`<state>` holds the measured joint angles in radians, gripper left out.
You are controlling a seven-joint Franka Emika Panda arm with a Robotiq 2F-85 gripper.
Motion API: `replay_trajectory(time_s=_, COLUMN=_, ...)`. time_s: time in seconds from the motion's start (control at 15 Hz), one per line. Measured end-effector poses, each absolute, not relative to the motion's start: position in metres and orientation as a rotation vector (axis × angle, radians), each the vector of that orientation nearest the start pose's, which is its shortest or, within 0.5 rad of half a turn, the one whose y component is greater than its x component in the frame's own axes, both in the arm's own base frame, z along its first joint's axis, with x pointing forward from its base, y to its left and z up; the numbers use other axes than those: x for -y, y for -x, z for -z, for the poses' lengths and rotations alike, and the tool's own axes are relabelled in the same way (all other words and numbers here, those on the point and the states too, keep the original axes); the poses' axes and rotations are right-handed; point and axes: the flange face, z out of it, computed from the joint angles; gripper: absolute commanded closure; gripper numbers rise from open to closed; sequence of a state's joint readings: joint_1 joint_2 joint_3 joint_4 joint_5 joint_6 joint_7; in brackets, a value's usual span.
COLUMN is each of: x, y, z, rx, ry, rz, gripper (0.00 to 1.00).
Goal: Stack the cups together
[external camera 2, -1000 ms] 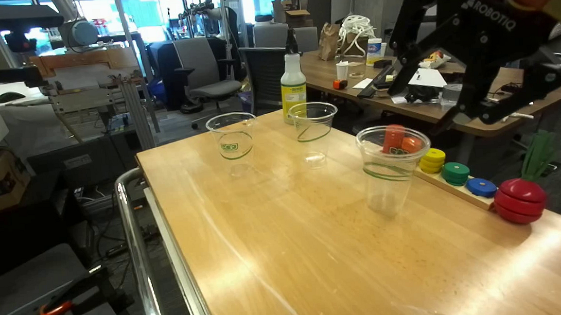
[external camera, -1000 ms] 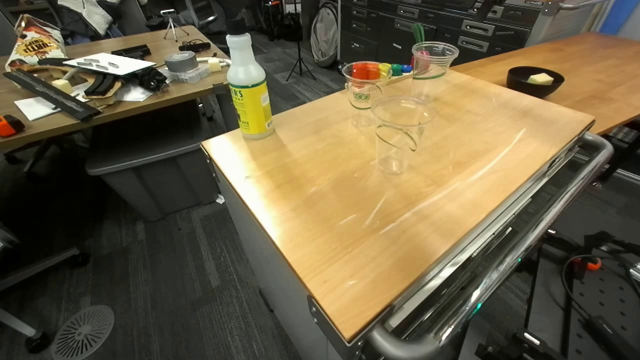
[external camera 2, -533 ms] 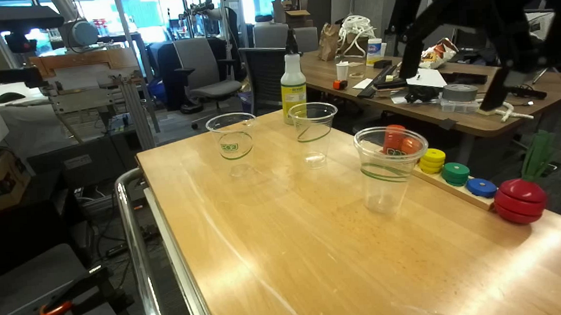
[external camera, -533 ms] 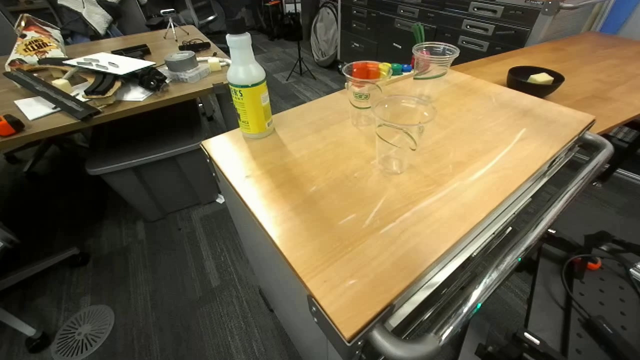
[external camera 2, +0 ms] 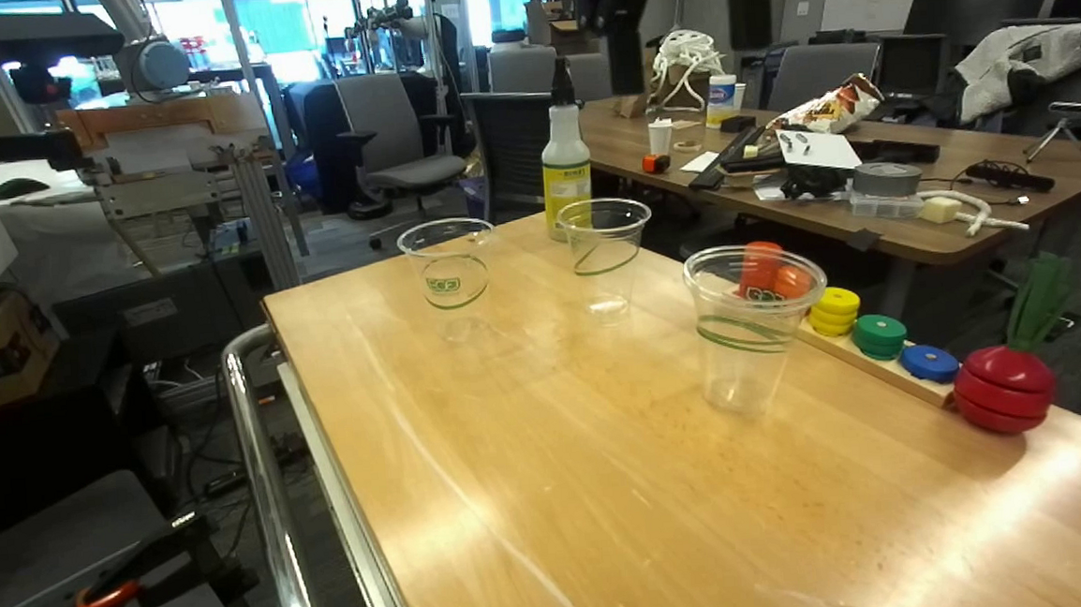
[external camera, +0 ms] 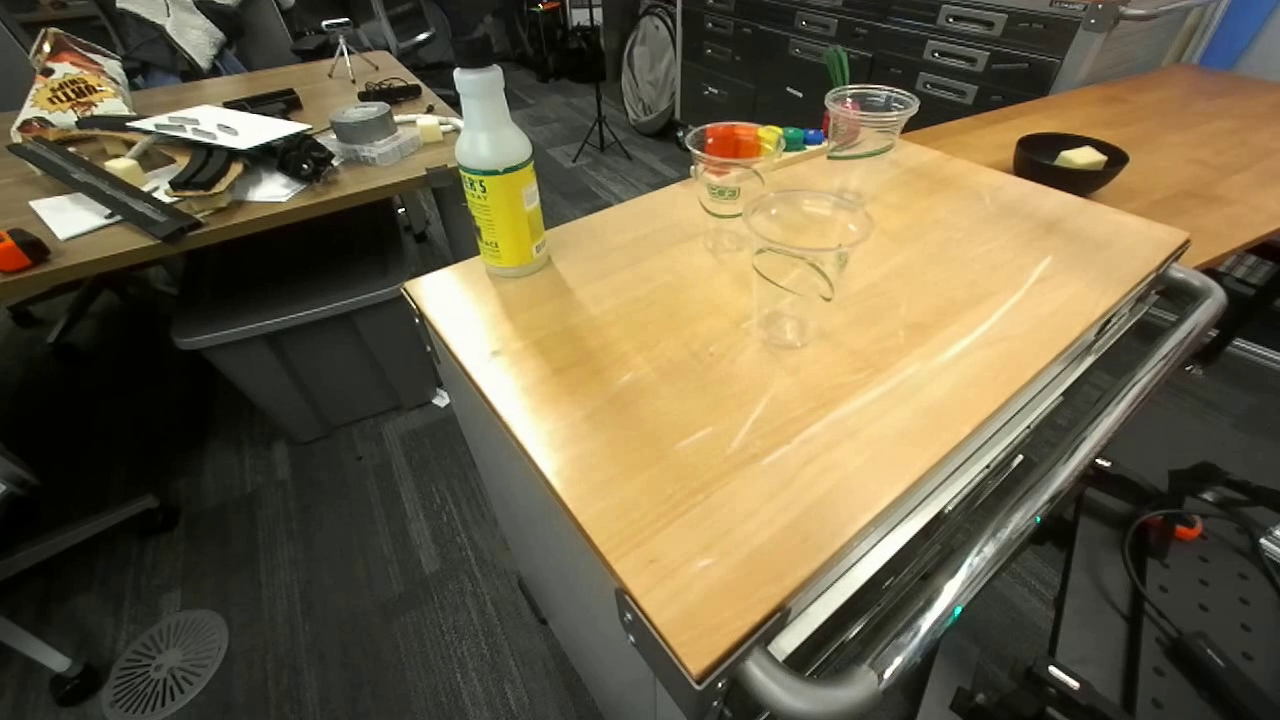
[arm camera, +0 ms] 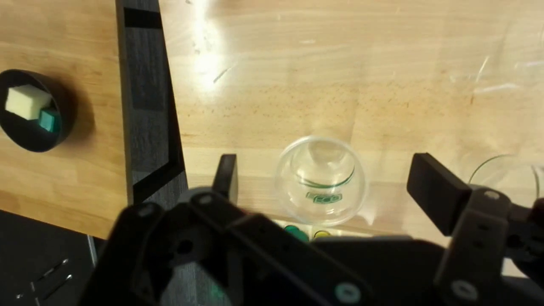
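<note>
With bottle [external camera 2: 568,175] near one corner of the tabletop [external camera 2: 608,487], ring toy [external camera 2: 878,335] along its edge, cups [external camera 2: 755,337] upright at three spots on it, hovers above it, pointing wide-spread gripper [arm camera: 331,183] down.

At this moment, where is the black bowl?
In the wrist view, the black bowl sits at the left edge, on a separate wooden table, left of the tabletop that bears the clear cups.

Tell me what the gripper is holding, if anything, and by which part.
Nothing is held: the gripper is open, its jaws wide apart, and the cup showing between them in the wrist view touches neither.
</note>
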<state>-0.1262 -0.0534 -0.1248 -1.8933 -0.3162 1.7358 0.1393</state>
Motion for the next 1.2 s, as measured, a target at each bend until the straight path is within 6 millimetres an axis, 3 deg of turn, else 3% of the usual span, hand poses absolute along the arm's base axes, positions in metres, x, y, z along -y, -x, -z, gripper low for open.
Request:
replay_trajectory(time_s=0.2, x=0.123, y=-0.516, z=-0.513, rx=-0.428, ry=3.421, rz=-0.284, gripper=0.00)
replay_trajectory(time_s=0.4, x=0.100, y=-0.522, z=-0.506, rx=-0.326, ry=3.425, rz=-0.299, gripper=0.00)
replay_trajectory(time_s=0.8, x=0.083, y=-0.534, z=-0.507, rx=-0.271, ry=3.362, rz=-0.182, gripper=0.00)
replay_trajectory(time_s=1.2, x=0.066, y=-0.565, z=-0.499, rx=-0.195, ry=3.235, rz=-0.088, gripper=0.00)
